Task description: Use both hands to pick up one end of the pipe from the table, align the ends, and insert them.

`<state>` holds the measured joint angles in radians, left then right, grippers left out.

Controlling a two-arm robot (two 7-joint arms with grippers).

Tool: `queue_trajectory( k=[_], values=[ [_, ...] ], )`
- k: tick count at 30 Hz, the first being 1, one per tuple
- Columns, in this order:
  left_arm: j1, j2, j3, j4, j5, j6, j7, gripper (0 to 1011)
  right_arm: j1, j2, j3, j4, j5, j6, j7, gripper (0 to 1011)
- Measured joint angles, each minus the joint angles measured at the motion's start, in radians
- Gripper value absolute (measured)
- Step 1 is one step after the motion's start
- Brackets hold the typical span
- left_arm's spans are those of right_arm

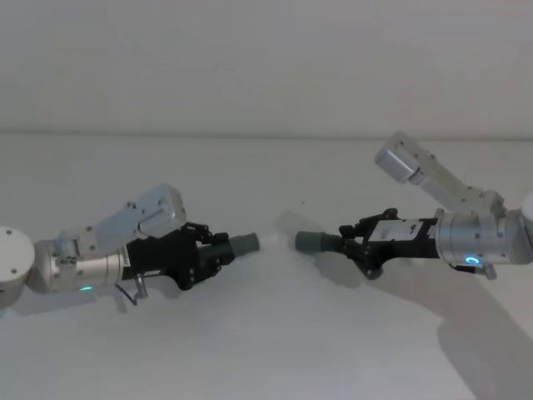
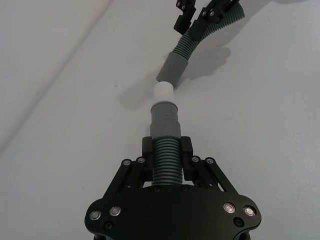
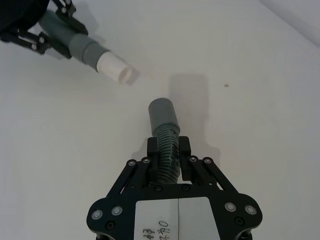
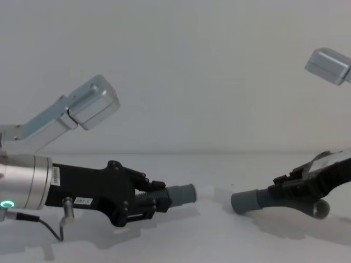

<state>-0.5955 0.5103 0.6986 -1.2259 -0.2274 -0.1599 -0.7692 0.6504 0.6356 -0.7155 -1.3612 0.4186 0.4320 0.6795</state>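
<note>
My left gripper [image 1: 212,250] is shut on the ribbed part of one pipe piece [image 2: 166,162]. Its smooth cuff [image 2: 165,120] with the white tip [image 2: 163,91] points toward the other arm. My right gripper [image 1: 354,242] is shut on the ribs of the second pipe piece [image 3: 167,142], and its plain grey cuff [image 3: 163,114] faces the white tip [image 3: 114,67]. The two ends [image 4: 182,194] [image 4: 249,201] hang low over the table [image 1: 266,350], roughly facing each other across a short gap, slightly out of line.
The white table runs back to a plain wall [image 1: 266,58]. Shadows of both arms fall on the surface beneath them. The second piece's ribbed tail [image 4: 321,207] curves down behind my right gripper.
</note>
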Motion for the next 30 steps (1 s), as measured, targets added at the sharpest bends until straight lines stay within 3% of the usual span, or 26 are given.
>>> queue_trajectory(
  k=[9,28,30],
  values=[
    [-0.021,-0.005,0.003,0.033,0.039,-0.099,-0.013,314,-0.001,0.024,-0.007,-0.019,-0.028,-0.014,0.015,240],
    [-0.032,-0.010,-0.001,0.056,0.077,-0.170,-0.029,314,0.007,0.029,-0.022,-0.009,-0.045,0.005,0.073,240],
    [-0.032,-0.010,-0.002,0.056,0.078,-0.172,-0.029,314,0.007,0.029,-0.023,-0.008,-0.045,0.007,0.077,287]
  ],
)
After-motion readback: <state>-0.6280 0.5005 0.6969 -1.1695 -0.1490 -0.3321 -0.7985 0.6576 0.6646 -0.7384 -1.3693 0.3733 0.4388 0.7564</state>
